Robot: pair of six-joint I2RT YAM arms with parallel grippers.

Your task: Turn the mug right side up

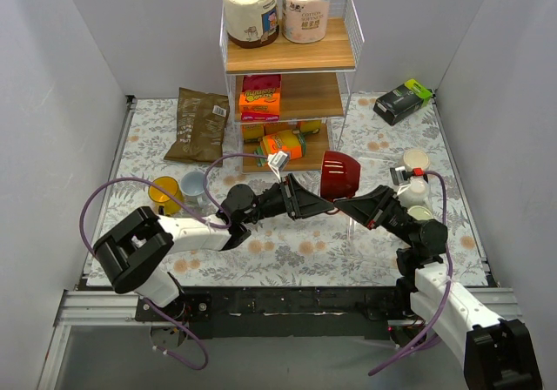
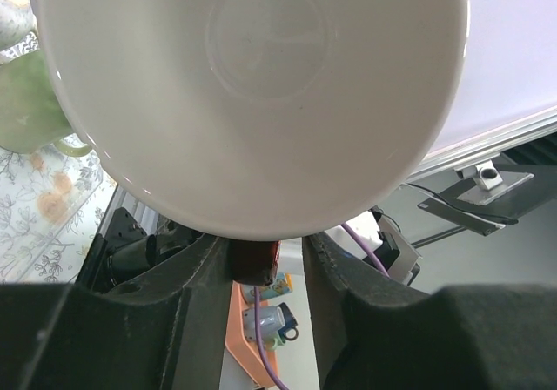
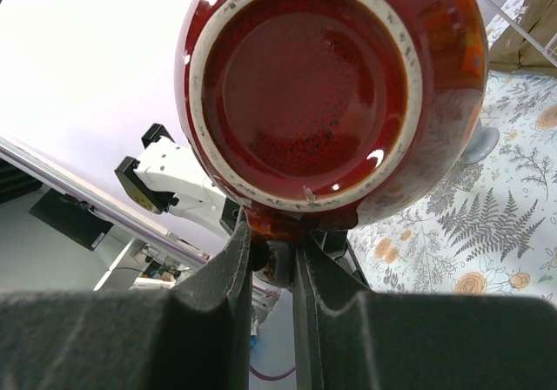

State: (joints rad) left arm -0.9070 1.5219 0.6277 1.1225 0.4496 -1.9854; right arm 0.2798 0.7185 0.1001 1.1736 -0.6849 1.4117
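Red mug (image 1: 340, 174) was held up off the table (image 1: 296, 252), front centre, just ahead of the shelf rack (image 1: 291, 85), and sat right above the two gripper tips. Its long axis lay roughly level. The white mouth faced the left arm (left wrist view looked straight into the bowl (image 2: 252, 94)) and the red base faced the right arm (image 3: 305, 94). So it was on its side, neither upside down nor upright.

Right gripper (image 1: 345, 204) was clenched on a red lug under the mug, probably the handle, with both fingers tight on it (image 3: 271, 252). Left gripper (image 1: 324, 205) straddled the same red piece from the other side (image 2: 265, 255). One finger touched it and a slim gap showed at the other, so I couldn't tell if it gripped.

Both arms were equally near. Next move looks like a handover: the left gripper closes on the handle, then the right one lets go.

There was bare floral table below and toward the near edge. Rack stood close behind. Yellow cup (image 1: 164, 194) and pale cup (image 1: 193, 186) sat by the left arm, and cream cups (image 1: 414, 174) near the right, all well apart from the mug.
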